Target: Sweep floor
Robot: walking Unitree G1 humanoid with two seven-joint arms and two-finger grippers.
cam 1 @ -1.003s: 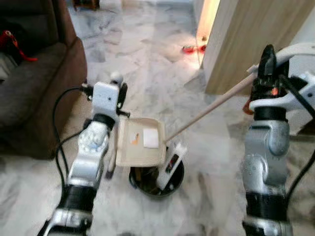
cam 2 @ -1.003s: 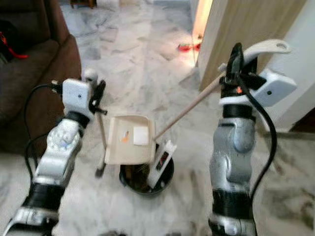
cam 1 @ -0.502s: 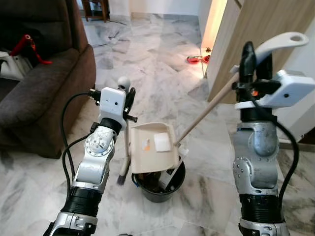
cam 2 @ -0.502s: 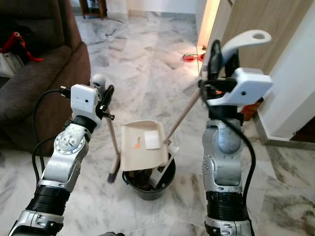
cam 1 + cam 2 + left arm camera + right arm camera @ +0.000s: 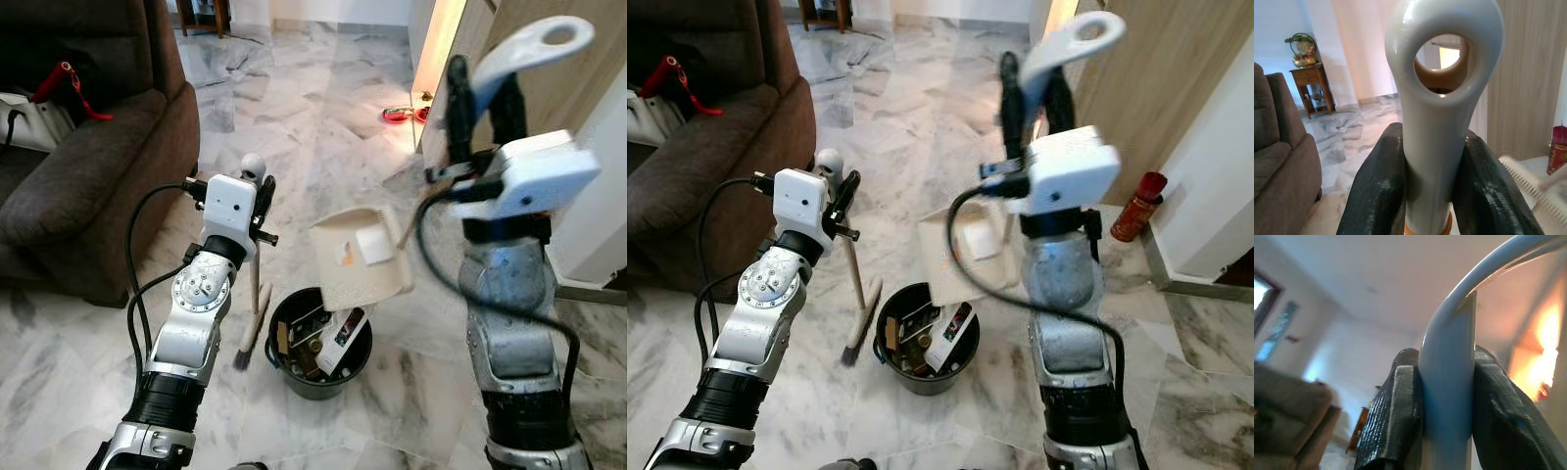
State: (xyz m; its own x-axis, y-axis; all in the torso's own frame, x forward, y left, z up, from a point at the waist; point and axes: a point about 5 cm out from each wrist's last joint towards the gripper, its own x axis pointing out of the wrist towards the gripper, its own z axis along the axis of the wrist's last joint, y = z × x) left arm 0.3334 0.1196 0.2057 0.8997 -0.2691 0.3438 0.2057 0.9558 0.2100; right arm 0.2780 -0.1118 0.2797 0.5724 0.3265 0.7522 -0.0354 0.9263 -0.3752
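Observation:
My left gripper [image 5: 260,196] is shut on the top of a small broom [image 5: 253,308]; its wooden stick stands nearly upright with the bristles on the marble floor, left of a black bin [image 5: 318,387]. My right gripper [image 5: 482,98], raised high, is shut on the white looped handle [image 5: 519,44] of a cream dustpan [image 5: 367,279]. The pan hangs tilted above the bin's right rim, with a white paper [image 5: 374,245] and an orange scrap [image 5: 344,258] on it. Several pieces of rubbish lie in the bin. Both wrist views show black fingers [image 5: 1376,196] [image 5: 1396,411] clamped on a handle.
A brown sofa [image 5: 88,147] with a white bag and red strap [image 5: 39,103] stands at the left. A wooden panel [image 5: 598,49] and a white wall stand at the right, with a red bottle [image 5: 1138,206] at their foot. A red item [image 5: 397,115] lies on the floor beyond.
My right arm has lifted the dustpan off the bin and tipped it up to the right. The left gripper still holds the broom beside the bin. The camera has shifted.

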